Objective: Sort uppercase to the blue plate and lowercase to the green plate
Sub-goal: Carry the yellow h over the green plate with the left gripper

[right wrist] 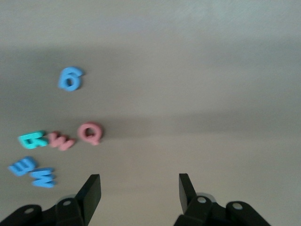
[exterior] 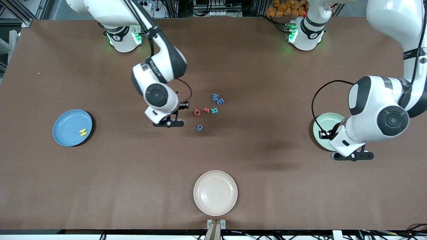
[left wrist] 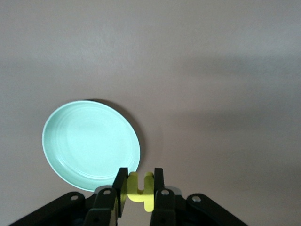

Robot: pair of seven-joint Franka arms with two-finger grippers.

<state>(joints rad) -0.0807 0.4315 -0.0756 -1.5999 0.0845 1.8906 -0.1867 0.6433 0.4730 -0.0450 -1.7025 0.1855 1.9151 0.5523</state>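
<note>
While the left gripper (left wrist: 139, 188) clamps the yellow h (left wrist: 141, 190) over the green plate's (exterior: 325, 120) rim, the right gripper (right wrist: 139, 190) hangs released beside the red Q (exterior: 197, 112) mid-table.

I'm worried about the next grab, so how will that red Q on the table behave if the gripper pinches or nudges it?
The red Q lies flat and looks thin, so it probably slides rather than rolls or tips. It seems light, so a nudge from the open right gripper may push it into the red w close beside it. It looks like foam, so likely not fragile.
</note>
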